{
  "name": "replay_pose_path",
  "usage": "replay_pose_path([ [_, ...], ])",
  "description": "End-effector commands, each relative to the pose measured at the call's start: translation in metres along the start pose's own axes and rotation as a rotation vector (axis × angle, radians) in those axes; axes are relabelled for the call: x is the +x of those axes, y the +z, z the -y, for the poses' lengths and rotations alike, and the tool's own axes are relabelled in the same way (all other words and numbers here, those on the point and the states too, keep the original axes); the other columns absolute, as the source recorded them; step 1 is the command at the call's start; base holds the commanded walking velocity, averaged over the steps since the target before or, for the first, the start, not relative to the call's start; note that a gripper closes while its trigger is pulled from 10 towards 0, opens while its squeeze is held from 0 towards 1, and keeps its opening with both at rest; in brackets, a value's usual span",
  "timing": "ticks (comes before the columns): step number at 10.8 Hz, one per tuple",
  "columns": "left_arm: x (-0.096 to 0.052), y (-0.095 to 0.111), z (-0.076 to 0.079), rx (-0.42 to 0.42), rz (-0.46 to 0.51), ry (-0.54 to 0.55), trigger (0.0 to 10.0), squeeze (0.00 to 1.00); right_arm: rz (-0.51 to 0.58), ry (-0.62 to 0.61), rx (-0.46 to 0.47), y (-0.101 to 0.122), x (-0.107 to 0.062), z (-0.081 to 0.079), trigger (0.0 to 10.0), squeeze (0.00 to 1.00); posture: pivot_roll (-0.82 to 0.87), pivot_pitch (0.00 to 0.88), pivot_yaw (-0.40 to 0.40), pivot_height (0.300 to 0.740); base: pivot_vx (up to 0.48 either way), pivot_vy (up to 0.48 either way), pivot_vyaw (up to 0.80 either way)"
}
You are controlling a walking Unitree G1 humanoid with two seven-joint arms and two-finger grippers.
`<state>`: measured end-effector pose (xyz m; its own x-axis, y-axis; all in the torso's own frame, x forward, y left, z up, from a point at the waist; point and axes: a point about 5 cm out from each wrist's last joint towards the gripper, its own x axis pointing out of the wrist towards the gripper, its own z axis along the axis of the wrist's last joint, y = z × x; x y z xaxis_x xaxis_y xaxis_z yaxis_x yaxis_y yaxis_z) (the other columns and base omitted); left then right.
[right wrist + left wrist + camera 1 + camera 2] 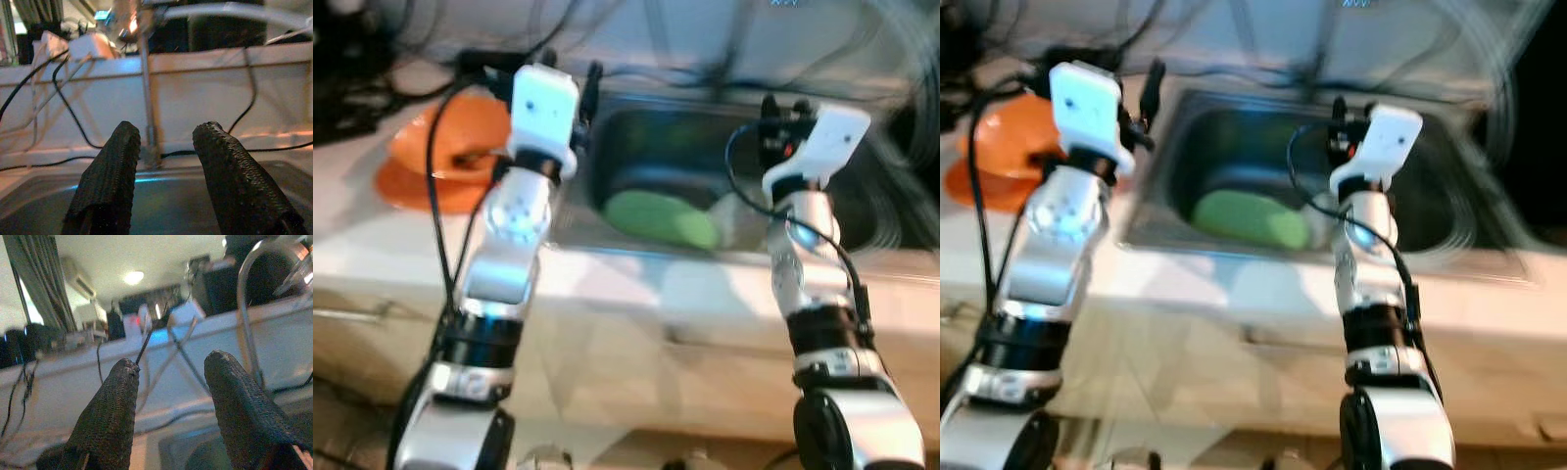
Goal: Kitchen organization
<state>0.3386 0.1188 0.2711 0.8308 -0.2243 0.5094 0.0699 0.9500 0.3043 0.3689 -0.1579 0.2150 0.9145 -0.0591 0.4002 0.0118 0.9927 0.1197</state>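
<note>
A steel sink [607, 147] is set into the pale counter before me. A green rounded item [661, 217] lies in its basin, with a pale, blurred item [736, 217] beside it. On the counter to the left sits an orange bowl on an orange plate [440, 157]. My left gripper [171, 367] is raised over the sink's left rim, open and holding nothing. My right gripper [166, 129] hovers over the right part of the basin, also open and holding nothing. It faces the faucet stem [146, 98].
Black cables [372, 69] trail along the white back ledge behind the sink. At the right of the sink is the faucet's blurred spout. A cabinet front [636, 372] runs below the counter edge. The picture is blurred.
</note>
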Motion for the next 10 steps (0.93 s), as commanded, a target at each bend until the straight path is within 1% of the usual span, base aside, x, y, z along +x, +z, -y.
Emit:
replay_pose_path([
  [1, 0.004, 0.011, -0.011, 0.047, 0.037, 0.028, 10.0, 0.00, 0.004, 0.011, 0.012, 0.003, 0.002, -0.005, 10.0, 0.00, 0.13, 0.089, -0.054, 0.740, 0.000, 0.000, 0.00],
  [2, 0.004, 0.017, -0.018, 0.092, 0.052, 0.033, 10.0, 0.00, -0.005, 0.020, 0.012, 0.002, 0.001, -0.006, 10.0, 0.00, 0.14, 0.093, -0.055, 0.740, 0.000, 0.000, 0.00],
  [3, 0.002, 0.013, -0.020, 0.101, 0.031, 0.030, 10.0, 0.00, -0.015, 0.058, 0.004, 0.001, -0.001, -0.009, 10.0, 0.00, 0.14, 0.097, -0.056, 0.740, 0.000, 0.000, 0.00],
  [4, -0.002, 0.006, -0.019, 0.105, 0.002, 0.026, 10.0, 0.00, -0.021, 0.109, -0.013, 0.000, -0.003, -0.014, 10.0, 0.00, 0.13, 0.099, -0.056, 0.740, 0.000, 0.000, 0.80],
  [6, -0.005, 0.001, -0.015, 0.099, -0.026, 0.016, 10.0, 0.00, -0.024, 0.110, -0.015, -0.001, -0.004, -0.016, 10.0, 0.00, 0.14, 0.102, -0.057, 0.740, 0.000, 0.000, 0.80],
  [8, -0.005, 0.000, -0.013, 0.094, -0.035, 0.000, 10.0, 0.00, -0.041, 0.108, -0.022, -0.004, -0.005, -0.014, 10.0, 0.00, 0.14, 0.102, -0.055, 0.740, 0.000, 0.000, 0.68],
  [10, -0.007, -0.002, -0.008, 0.067, -0.041, -0.023, 10.0, 0.00, -0.061, 0.095, -0.024, -0.007, -0.006, -0.014, 10.0, 0.00, 0.13, 0.104, -0.052, 0.740, 0.000, 0.000, 0.00],
])
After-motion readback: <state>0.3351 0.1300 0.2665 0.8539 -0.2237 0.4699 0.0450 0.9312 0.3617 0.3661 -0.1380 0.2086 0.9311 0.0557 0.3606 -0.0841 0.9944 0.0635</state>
